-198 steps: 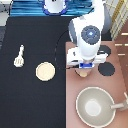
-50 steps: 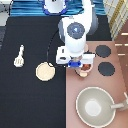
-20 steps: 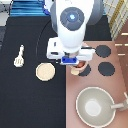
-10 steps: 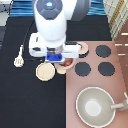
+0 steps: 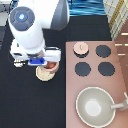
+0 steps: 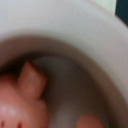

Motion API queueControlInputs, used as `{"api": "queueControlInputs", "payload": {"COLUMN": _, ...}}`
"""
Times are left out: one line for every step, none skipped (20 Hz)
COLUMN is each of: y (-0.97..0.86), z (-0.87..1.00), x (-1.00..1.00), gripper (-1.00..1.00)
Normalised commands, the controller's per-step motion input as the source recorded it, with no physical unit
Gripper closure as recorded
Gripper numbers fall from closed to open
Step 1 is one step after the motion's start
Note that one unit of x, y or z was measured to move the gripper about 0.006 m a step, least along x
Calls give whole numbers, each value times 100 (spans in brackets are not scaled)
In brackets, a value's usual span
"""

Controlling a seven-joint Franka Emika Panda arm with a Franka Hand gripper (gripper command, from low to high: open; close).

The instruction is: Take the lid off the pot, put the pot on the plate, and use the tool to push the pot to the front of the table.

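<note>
My gripper [image 5: 46, 62] hangs high over the cream plate [image 5: 44, 75] on the black table [image 5: 30, 105], shut on the small tan-pink pot [image 5: 52, 65]. The pot's reddish contents show just under the hand, above the plate's right side. Whether the pot rests on the plate I cannot tell. In the wrist view the pot's pale inner wall [image 6: 75, 30] and pink contents [image 6: 25, 102] fill the picture. The lid [image 5: 80, 48] lies on the stove board's top-left burner. Only a bit of the cream tool [image 5: 19, 62] peeks out left of the arm.
The pinkish-brown stove board [image 5: 71, 95] fills the exterior view's right, with three uncovered black burners [image 5: 102, 51]. A large grey-beige sink basin with a tap sits at its bottom right. The arm's bulk covers the table's top left.
The gripper has carried the pot leftward off the stove board, across the table to over the plate. The lid stayed on the burner.
</note>
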Motion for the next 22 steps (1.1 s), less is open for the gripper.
{"api": "queueControlInputs", "payload": {"y": -41, "z": -87, "x": -87, "gripper": 100}}
{"api": "queueControlInputs", "payload": {"y": -35, "z": -86, "x": -87, "gripper": 100}}
{"api": "queueControlInputs", "payload": {"y": -21, "z": -84, "x": -88, "gripper": 100}}
{"api": "queueControlInputs", "payload": {"y": -9, "z": -83, "x": -79, "gripper": 100}}
{"api": "queueControlInputs", "payload": {"y": -3, "z": -83, "x": -73, "gripper": 100}}
{"api": "queueControlInputs", "payload": {"y": 0, "z": -83, "x": -49, "gripper": 100}}
{"api": "queueControlInputs", "payload": {"y": 0, "z": -73, "x": -24, "gripper": 100}}
{"api": "queueControlInputs", "payload": {"y": 0, "z": -73, "x": -17, "gripper": 100}}
{"api": "queueControlInputs", "payload": {"y": -3, "z": -71, "x": -12, "gripper": 100}}
{"api": "queueControlInputs", "payload": {"y": -14, "z": -56, "x": 0, "gripper": 100}}
{"api": "queueControlInputs", "payload": {"y": -20, "z": -49, "x": 0, "gripper": 100}}
{"api": "queueControlInputs", "payload": {"y": -20, "z": -50, "x": 0, "gripper": 100}}
{"api": "queueControlInputs", "payload": {"y": -19, "z": -37, "x": 1, "gripper": 100}}
{"api": "queueControlInputs", "payload": {"y": -21, "z": -32, "x": 2, "gripper": 100}}
{"api": "queueControlInputs", "payload": {"y": -26, "z": -24, "x": 7, "gripper": 100}}
{"api": "queueControlInputs", "payload": {"y": -30, "z": -17, "x": 15, "gripper": 100}}
{"api": "queueControlInputs", "payload": {"y": -34, "z": -20, "x": 15, "gripper": 100}}
{"api": "queueControlInputs", "payload": {"y": -37, "z": -25, "x": 8, "gripper": 100}}
{"api": "queueControlInputs", "payload": {"y": -32, "z": -21, "x": 7, "gripper": 100}}
{"api": "queueControlInputs", "payload": {"y": -30, "z": -18, "x": 3, "gripper": 100}}
{"api": "queueControlInputs", "payload": {"y": -28, "z": -6, "x": 8, "gripper": 100}}
{"api": "queueControlInputs", "payload": {"y": -29, "z": 0, "x": 10, "gripper": 100}}
